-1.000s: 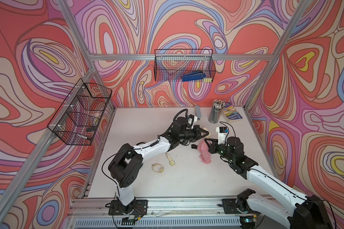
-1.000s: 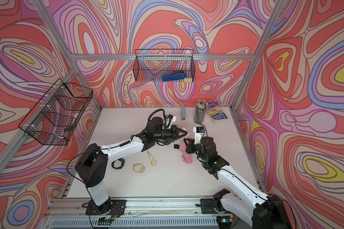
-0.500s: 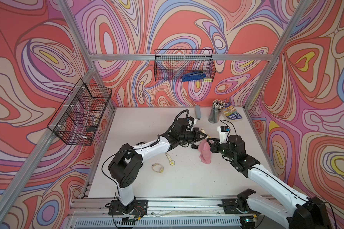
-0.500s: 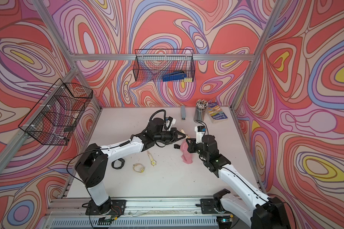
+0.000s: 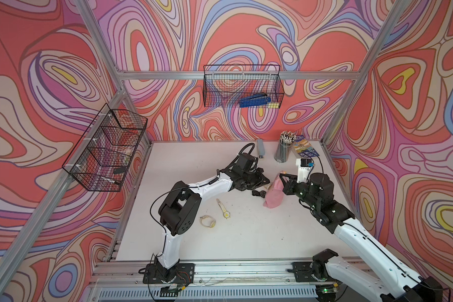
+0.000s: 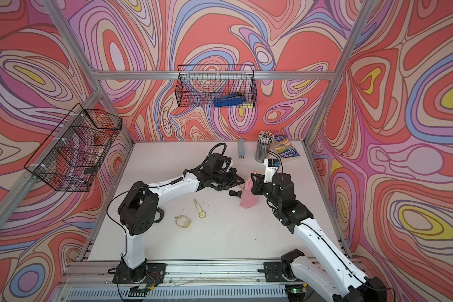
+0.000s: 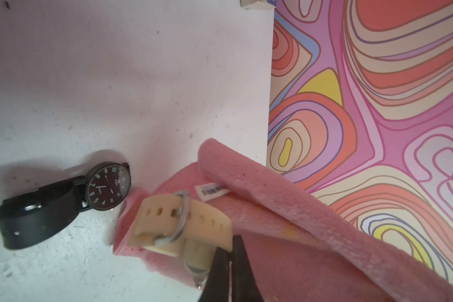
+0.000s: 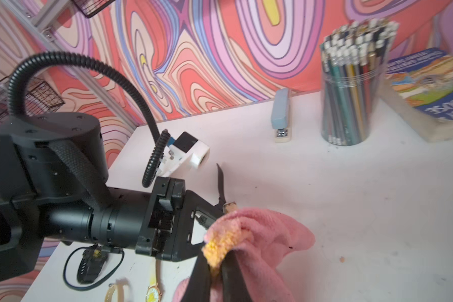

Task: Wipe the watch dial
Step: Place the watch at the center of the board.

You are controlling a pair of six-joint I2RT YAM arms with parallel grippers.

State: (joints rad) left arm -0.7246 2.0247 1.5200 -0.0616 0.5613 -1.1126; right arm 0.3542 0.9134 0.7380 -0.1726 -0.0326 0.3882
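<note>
Backing off: your right claw (image 8: 216, 264), clamped on the pink cloth (image 7: 285, 222), is drawing it away from the beige watch (image 7: 168, 222) your left claw (image 7: 230, 261) pinches.

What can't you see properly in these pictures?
- cream watch: dial hidden behind its own strap and the left gripper, left wrist view.
- yellow-faced watch: dial too small to read in both top views.
- book: title blurred and cut by the edge, right wrist view.
</note>
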